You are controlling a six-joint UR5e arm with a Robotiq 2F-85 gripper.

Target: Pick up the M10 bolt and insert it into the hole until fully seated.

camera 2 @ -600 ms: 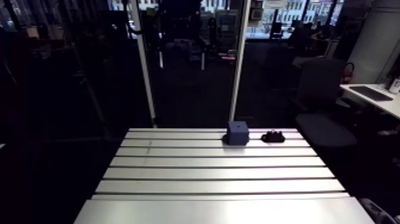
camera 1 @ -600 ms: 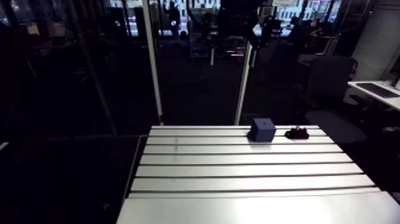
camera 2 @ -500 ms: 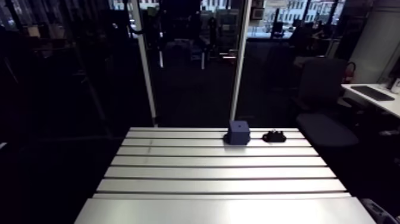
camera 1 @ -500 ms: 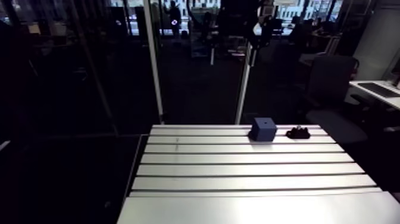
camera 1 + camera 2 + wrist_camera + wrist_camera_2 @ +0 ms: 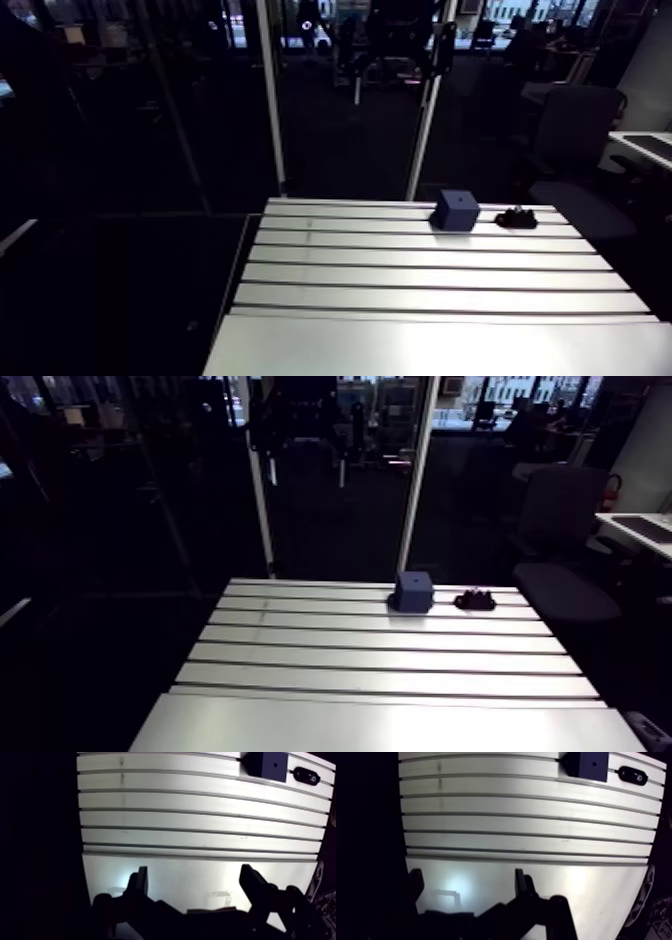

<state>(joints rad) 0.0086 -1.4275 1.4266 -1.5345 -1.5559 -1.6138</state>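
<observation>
Two-fingered and gaping: holding the claw [image 5: 194, 886] wide open, spreading the fingers [image 5: 138, 883] well apart, gripping nothing, framing only a bare, smooth strip of the table [image 5: 190, 872] between them. Hovering over that plain strip, with the height above it not being readable from the wrist view. Looking out ahead of the claw across the whole run of slotted ribs, all lying beyond the fingertips. Finding, far ahead and off to the claw's right, a dark blue block [image 5: 267, 764] sitting upright near the table's far edge and showing a small round hole [image 5: 274, 762] in its top face. Finding just beside the block, farther out to that same side and parted from it by a narrow gap, a small dark object [image 5: 306, 775], looking low and oval from above with a pale spot on it, and lumpy in outline in the arm view. Taking that spot as the bolt's place only with doubt, the thing being too small and too dark for telling a bolt from a holder. Touching neither block nor object, and standing well apart from both.
</observation>
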